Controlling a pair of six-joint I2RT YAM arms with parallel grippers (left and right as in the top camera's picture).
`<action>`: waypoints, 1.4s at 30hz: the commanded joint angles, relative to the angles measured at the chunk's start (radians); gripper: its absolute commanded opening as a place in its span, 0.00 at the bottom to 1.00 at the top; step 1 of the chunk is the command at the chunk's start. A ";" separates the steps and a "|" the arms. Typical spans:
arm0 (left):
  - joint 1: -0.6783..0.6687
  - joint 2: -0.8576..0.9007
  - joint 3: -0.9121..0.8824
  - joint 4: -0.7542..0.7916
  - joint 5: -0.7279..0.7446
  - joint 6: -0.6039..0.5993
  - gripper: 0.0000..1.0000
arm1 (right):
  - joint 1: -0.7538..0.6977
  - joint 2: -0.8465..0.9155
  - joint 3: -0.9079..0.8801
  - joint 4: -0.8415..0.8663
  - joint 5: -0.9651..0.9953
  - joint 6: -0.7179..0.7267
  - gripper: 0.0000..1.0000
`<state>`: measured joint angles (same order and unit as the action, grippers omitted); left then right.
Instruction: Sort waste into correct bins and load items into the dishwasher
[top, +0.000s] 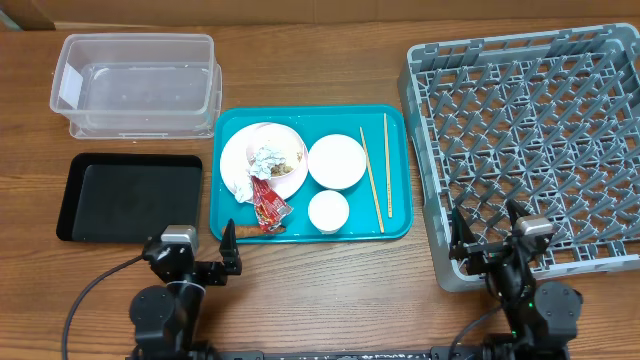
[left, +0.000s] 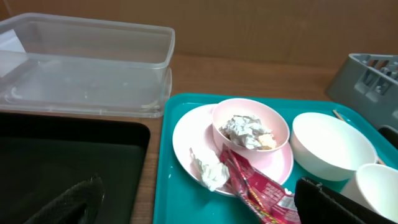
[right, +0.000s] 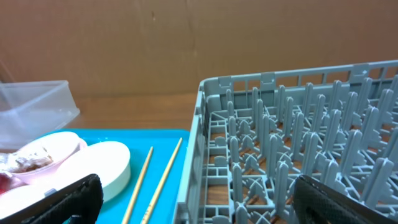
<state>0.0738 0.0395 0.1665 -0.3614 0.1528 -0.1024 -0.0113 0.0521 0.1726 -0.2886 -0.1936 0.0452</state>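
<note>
On the pink plate (top: 236, 152), tissue (top: 266, 158) and red wrapper (top: 268, 203) lay unsorted, since left gripper (top: 192, 262) and right gripper (top: 488, 240) gaped empty

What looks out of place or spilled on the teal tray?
The red wrapper hangs off the pink plate onto the teal tray, and an orange stick lies loose at the tray's front rim. Nothing looks broken.

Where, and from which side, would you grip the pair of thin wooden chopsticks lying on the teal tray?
Probably from above, near the ends closest to the robot, where the thin wooden chopsticks converge. They lie flat on the teal rectangular tray, so nothing gets under them; jaws set across their length could pinch both.
</note>
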 joint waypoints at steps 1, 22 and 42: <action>0.005 0.065 0.133 -0.035 0.003 -0.018 1.00 | 0.005 0.058 0.128 -0.047 0.017 0.016 1.00; 0.005 0.984 1.109 -0.864 0.172 0.061 1.00 | 0.004 0.882 0.912 -0.780 -0.043 0.011 1.00; -0.172 1.547 1.121 -0.486 0.150 -0.116 0.92 | 0.004 0.953 0.928 -0.798 0.035 0.012 1.00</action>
<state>-0.0624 1.4994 1.2732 -0.8574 0.3393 -0.1947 -0.0113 1.0092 1.0664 -1.0927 -0.1677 0.0551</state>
